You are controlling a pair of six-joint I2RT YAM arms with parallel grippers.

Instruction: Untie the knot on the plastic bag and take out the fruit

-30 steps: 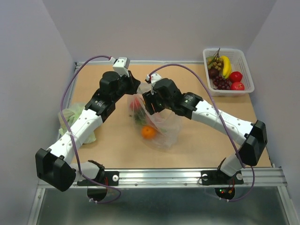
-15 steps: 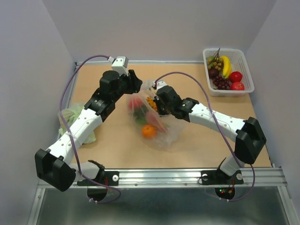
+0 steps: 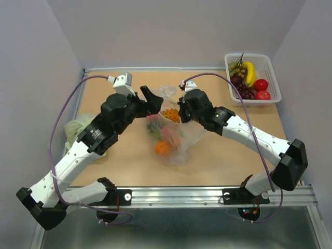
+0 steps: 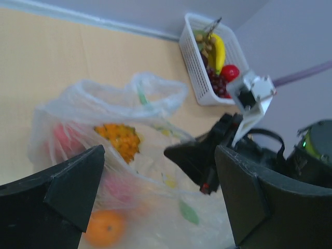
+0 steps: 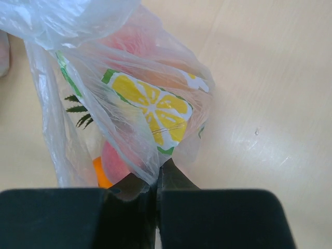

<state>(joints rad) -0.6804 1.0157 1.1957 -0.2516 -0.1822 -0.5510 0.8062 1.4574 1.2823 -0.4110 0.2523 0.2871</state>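
plastic bag [image 3: 179,141], table [image 3: 233,155] centre, fruit [image 3: 163,148] inside; right pincer [image 5: 157,179] clenched on its film; left pincer [image 3: 152,100] spread, empty.

Soft even light; plastic bag [image 4: 150,155] blurred in left wrist view.

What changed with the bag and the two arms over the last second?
The left fingers opened and let go of the plastic bag. The right fingers closed on its film, shifting slightly rightward. The basket stayed put.
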